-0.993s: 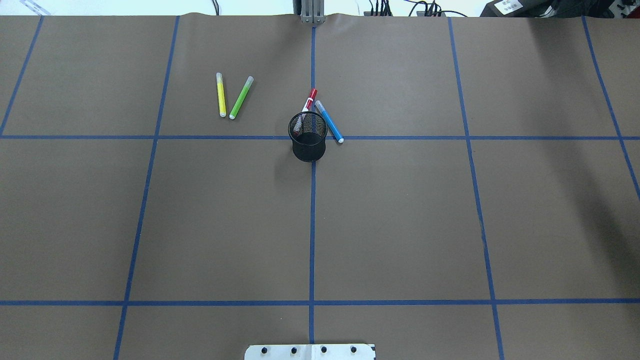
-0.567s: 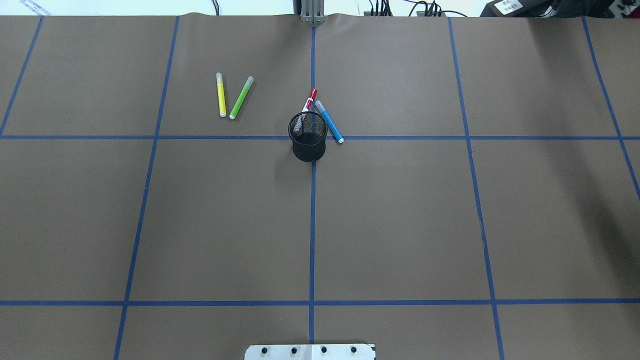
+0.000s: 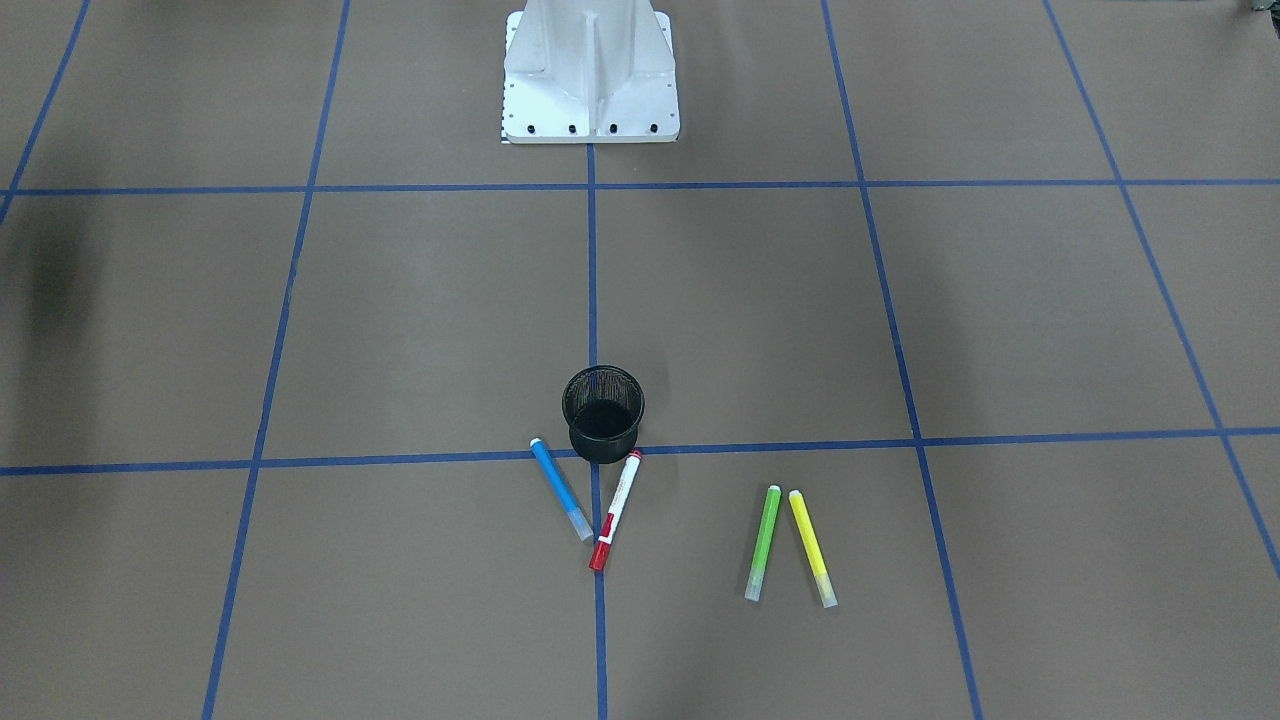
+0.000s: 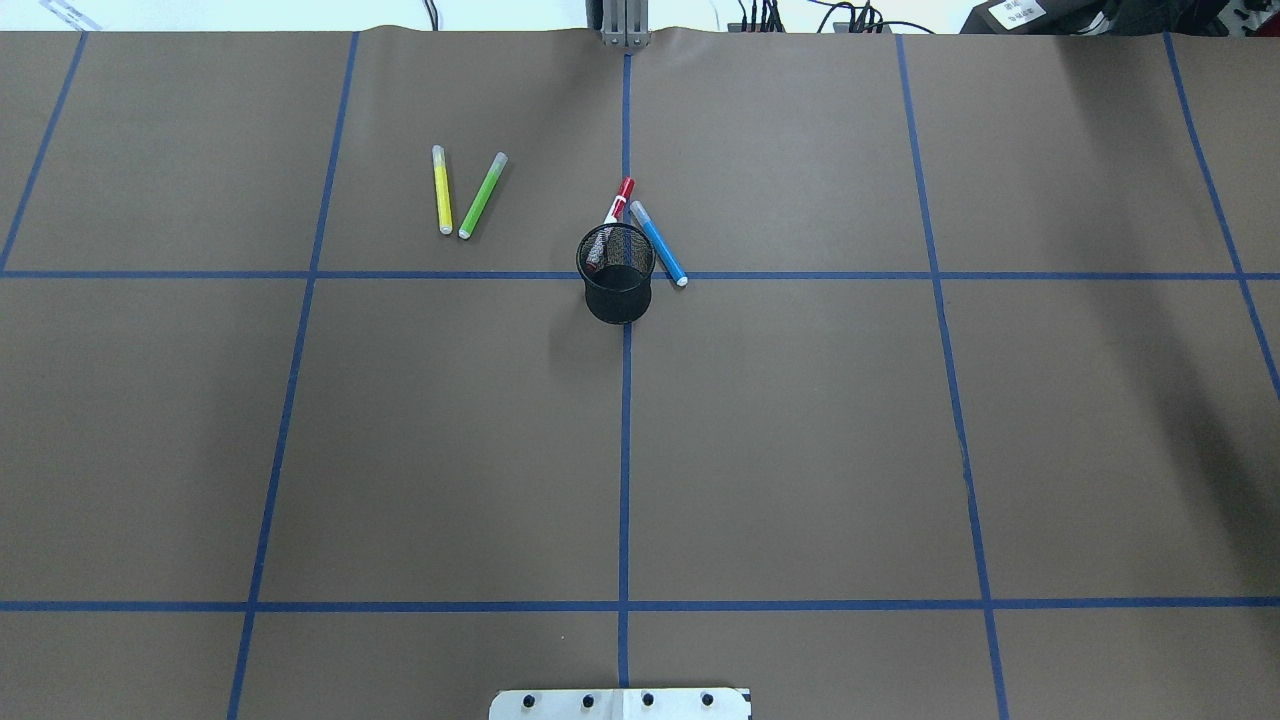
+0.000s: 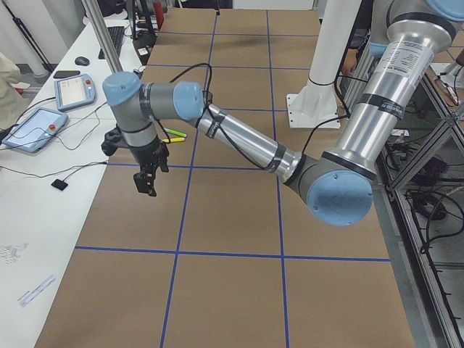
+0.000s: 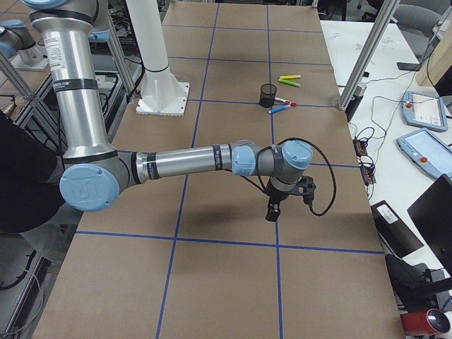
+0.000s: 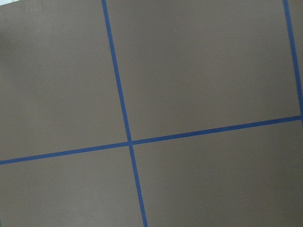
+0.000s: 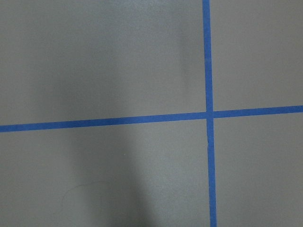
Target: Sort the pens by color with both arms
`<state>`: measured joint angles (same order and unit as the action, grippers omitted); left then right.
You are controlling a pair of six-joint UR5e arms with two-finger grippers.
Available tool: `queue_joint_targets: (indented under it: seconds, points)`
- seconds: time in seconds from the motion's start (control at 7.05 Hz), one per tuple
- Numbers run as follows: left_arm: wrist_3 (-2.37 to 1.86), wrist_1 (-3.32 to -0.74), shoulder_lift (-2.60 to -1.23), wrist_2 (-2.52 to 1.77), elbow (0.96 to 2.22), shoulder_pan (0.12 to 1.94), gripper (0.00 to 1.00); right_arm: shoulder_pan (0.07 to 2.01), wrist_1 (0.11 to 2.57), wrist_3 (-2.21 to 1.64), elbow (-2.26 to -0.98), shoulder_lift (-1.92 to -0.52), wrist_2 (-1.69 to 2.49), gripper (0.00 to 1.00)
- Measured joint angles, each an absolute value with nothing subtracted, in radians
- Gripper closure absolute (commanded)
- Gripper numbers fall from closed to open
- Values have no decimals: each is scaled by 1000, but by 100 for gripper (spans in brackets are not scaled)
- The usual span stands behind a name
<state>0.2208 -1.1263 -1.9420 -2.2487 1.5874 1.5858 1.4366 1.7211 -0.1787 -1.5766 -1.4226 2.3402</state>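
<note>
Four pens lie on the brown table past the black mesh cup (image 4: 616, 272): yellow (image 4: 441, 190) and lime green (image 4: 483, 195) side by side at the left, and the white pen with the red cap (image 4: 618, 200) and the blue pen (image 4: 658, 243) just behind the cup. The front view shows blue (image 3: 560, 488), red-capped (image 3: 615, 510), green (image 3: 763, 542) and yellow (image 3: 811, 546). My left gripper (image 5: 145, 185) hangs over the table's left end and my right gripper (image 6: 272, 212) over its right end, both far from the pens. Both are open.
Blue tape lines divide the brown table cover into squares. The white metal base (image 3: 590, 110) stands at the robot's side of the table. Teach pendants lie on side tables (image 5: 36, 127) (image 6: 424, 152). Both wrist views show only brown cover and tape.
</note>
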Motion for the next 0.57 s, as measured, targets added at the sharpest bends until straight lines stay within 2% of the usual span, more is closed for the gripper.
queue_joint_targets:
  seconds: [0.57]
  points:
    - [228,-1370,-1846,-2252,1365,1588,1,1436,1721,-178,-1563,-1430,2294,0]
